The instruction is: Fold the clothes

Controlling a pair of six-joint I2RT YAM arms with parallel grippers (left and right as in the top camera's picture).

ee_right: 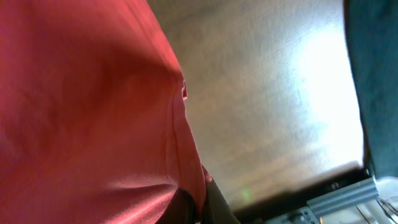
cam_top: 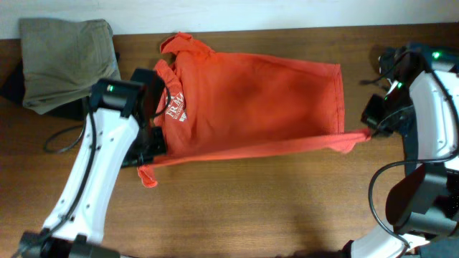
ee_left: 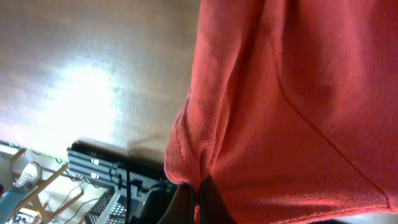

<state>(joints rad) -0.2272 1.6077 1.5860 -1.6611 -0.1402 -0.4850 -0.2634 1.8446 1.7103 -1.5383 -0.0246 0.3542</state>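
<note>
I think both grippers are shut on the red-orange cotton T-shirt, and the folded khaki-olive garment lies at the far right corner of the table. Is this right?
Not quite. The overhead view shows the folded khaki-olive garment at the far left corner. The left gripper and right gripper are indeed shut on the red-orange cotton T-shirt.

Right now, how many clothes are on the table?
2. The red-orange T-shirt is stretched across the middle. The khaki-olive folded garment lies at the back left corner. Something dark peeks out beside it; it may be a third.
</note>
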